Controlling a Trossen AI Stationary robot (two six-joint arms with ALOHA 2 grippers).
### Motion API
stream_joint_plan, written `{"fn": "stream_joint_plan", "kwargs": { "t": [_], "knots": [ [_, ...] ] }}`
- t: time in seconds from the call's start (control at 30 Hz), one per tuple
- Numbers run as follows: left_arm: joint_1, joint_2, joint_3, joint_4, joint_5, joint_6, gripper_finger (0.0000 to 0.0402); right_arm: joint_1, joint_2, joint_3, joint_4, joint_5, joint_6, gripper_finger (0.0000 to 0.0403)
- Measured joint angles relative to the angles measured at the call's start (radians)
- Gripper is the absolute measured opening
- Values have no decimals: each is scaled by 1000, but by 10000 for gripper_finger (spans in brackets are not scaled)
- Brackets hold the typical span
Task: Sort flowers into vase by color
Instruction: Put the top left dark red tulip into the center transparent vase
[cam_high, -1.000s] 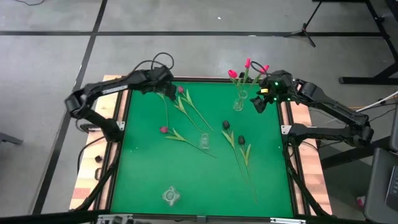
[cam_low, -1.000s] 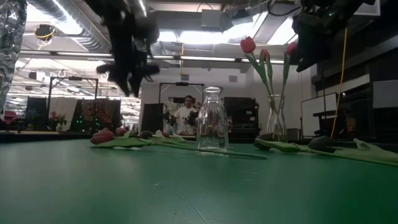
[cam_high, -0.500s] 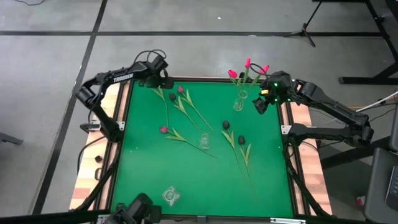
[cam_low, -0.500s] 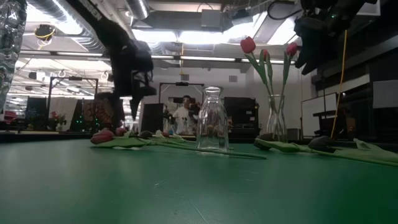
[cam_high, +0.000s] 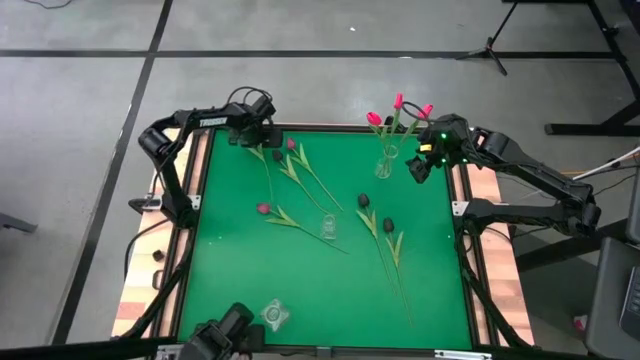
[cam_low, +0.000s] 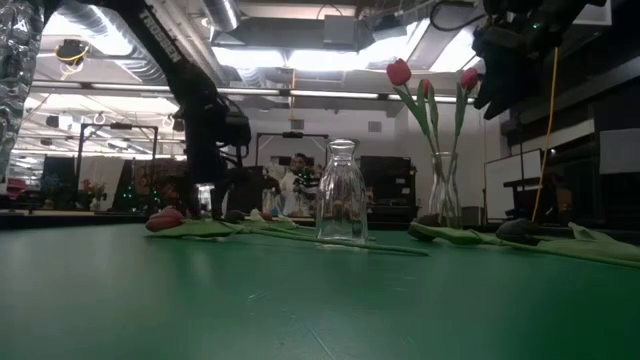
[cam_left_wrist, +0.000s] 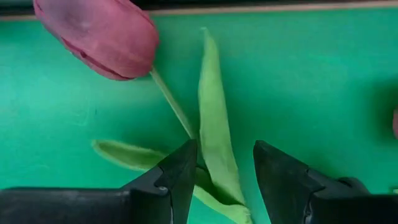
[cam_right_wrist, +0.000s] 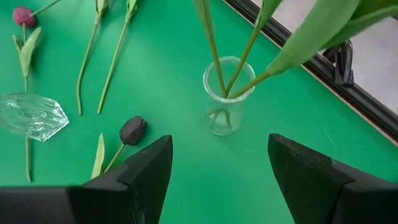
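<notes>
My left gripper is open and points down at the mat's far left corner, low over a mauve-pink flower. Its fingers stand on either side of that flower's leaf and stem, just behind the head. Other flowers lie flat on the green mat: mauve ones, a redder one and dark ones. A glass vase at the far right holds three bright pink flowers. My right gripper hangs open above the mat beside that vase.
A clear bottle vase stands mid-mat, and another glass vase stands near the front edge. The mat's wooden frame runs just beyond the mauve head. A person shows in the room behind.
My left gripper has come down from high above the mat to just over the mauve-pink flower at the far left corner, rolling its wrist on the way. My right arm has kept still.
</notes>
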Motion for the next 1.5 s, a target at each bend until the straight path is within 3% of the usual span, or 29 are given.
{"fn": "stream_joint_plan", "kwargs": {
  "t": [0.27, 0.73, 0.93, 1.13, 1.3, 1.5],
  "knots": [
    [4, 0, 0, -16, 8, -49, 148, 0, 0, 0, 4, 0, -10, 264],
    [14, 0, 0, -32, 26, -54, 71, 0, 0, 0, 4, 0, -33, 264],
    [22, 0, 0, -36, 29, -52, 9, 0, 0, 0, 4, 0, -33, 264],
    [0, -11, 0, -35, 30, -26, 3, 0, 0, 0, 4, 0, -30, 264],
    [-6, -103, 0, -28, 24, -26, 1, 0, 0, 0, 4, 0, -27, 264],
    [-20, -323, 0, -6, 24, -2, 1, 0, 0, 0, 5, 0, -30, 264]
  ]
}}
